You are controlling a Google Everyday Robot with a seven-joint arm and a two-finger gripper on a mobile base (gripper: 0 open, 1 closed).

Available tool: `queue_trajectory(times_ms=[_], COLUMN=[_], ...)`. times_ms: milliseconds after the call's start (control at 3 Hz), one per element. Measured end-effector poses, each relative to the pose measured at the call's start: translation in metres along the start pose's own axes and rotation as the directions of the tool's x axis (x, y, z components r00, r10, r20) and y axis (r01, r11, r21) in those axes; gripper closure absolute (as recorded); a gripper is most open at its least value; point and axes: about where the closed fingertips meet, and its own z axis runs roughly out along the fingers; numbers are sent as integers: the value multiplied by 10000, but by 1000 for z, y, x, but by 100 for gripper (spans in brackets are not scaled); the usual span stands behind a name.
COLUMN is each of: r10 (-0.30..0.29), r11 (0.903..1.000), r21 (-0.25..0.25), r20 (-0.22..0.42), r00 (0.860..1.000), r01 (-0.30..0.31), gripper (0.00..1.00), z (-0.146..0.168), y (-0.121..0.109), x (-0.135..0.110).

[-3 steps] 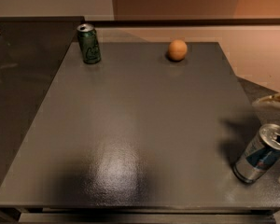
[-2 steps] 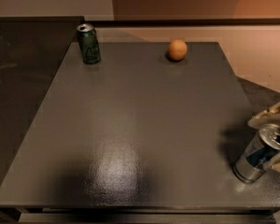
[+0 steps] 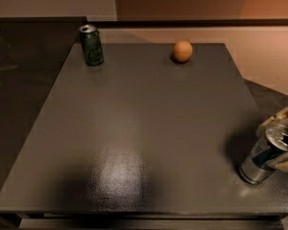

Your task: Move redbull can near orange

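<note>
1. The silver can (image 3: 257, 164) stands at the right end of the table (image 3: 144, 114), close to the near edge. It sits leaning in my view, top toward the right.
2. The gripper (image 3: 271, 145) comes in from the right edge and sits at the can's top. Its fingers (image 3: 281, 117) are closed on the can, one on the far side of the rim and one on the near side. They lie close against the can and grip it firmly.
3. The orange (image 3: 182, 51) rests at the far edge of the table, right of centre, well apart from the silver can.
4. A green can (image 3: 91, 45) stands at the far left corner, away from both.
5. Progress, as I judge it: the reach is done and the fingers have closed on the can. The can has not been carried at all.
6. Left to do: lift the can, carry it across the table toward the far edge, and set it down upright just beside the orange without knocking the fruit.
</note>
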Motion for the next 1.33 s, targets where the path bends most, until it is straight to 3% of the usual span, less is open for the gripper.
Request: queue_trajectory(times_ms=[333, 1000, 1333], r10=[-100, 645, 1210], r11=[9991, 9881, 9737], r21=[402, 1386, 1922], r20=[-59, 193, 193], r00=[9999, 9977, 9925], r01=[102, -666, -1225], gripper=[100, 100, 100], z=[-6, -19, -24], y=[-14, -83, -125], x=[-14, -34, -39])
